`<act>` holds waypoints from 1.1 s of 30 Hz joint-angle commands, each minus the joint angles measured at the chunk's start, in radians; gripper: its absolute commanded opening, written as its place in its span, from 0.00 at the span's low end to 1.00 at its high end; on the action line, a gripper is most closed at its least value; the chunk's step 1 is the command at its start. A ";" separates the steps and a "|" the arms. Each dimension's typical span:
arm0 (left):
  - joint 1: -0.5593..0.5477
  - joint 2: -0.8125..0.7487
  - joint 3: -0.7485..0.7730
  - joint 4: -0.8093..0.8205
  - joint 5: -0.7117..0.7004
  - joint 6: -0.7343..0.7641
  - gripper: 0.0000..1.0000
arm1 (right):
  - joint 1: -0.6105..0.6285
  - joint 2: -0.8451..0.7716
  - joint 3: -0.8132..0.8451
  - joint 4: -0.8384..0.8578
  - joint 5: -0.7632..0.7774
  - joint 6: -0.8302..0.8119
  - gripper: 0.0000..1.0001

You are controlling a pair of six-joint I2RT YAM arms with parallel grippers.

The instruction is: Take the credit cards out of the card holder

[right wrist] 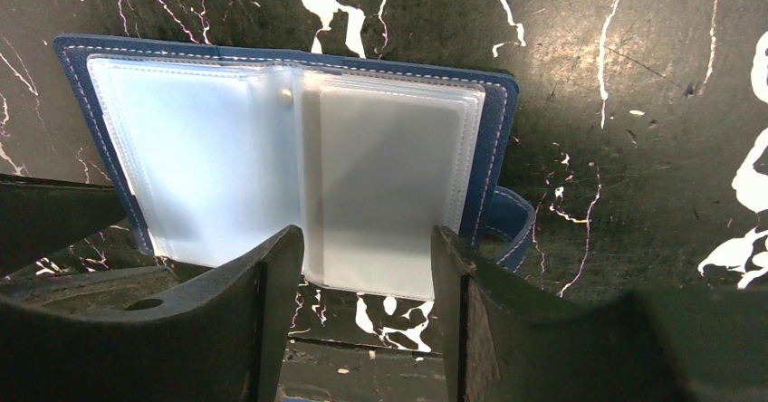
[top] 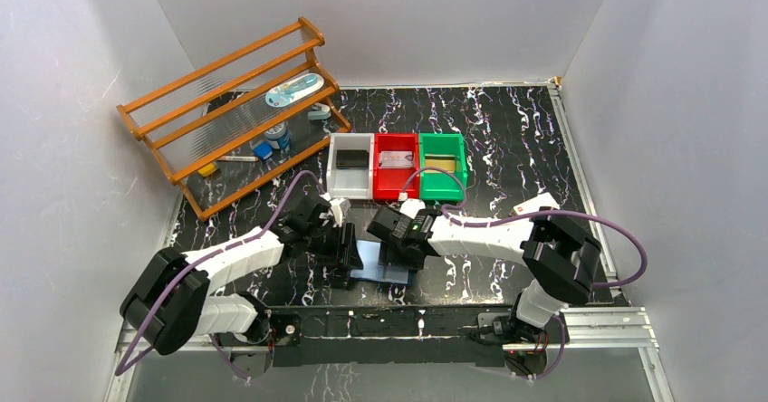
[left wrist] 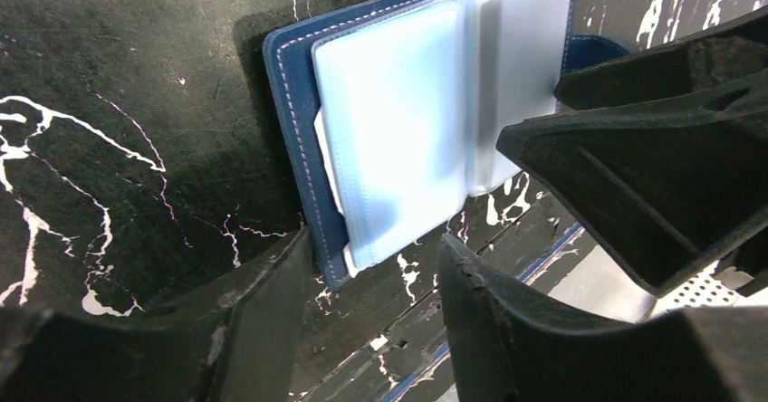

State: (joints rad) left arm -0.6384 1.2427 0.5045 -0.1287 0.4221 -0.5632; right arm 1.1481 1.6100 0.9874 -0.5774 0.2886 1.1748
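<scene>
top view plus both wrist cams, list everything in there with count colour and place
card holder: one, navy outside, light blue inside, open at front edge
white bin, red bin, green bin: one each, row mid-table
credit cards: three, black card in white bin, silvery card in red, gold card in green
rack: one, orange-brown, back left
white block: one, right of bins
table: one, black, white veins
left end effector: one, black, open over holder
right end effector: one, black, open over holder

navy card holder [right wrist: 272, 148], black white-veined table [right wrist: 634, 103]
</scene>
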 commanded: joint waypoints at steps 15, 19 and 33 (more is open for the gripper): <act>-0.014 0.011 0.020 0.000 -0.056 -0.028 0.37 | 0.005 -0.039 0.016 -0.022 0.048 0.017 0.63; -0.014 0.004 0.021 0.000 -0.059 -0.028 0.37 | 0.005 -0.030 0.011 -0.021 0.036 0.021 0.63; -0.014 0.008 0.022 0.001 -0.054 -0.026 0.32 | 0.006 -0.037 0.033 -0.054 0.051 0.019 0.63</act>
State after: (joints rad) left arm -0.6498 1.2686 0.5060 -0.1268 0.3622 -0.5865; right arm 1.1481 1.6093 0.9874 -0.5961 0.3004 1.1831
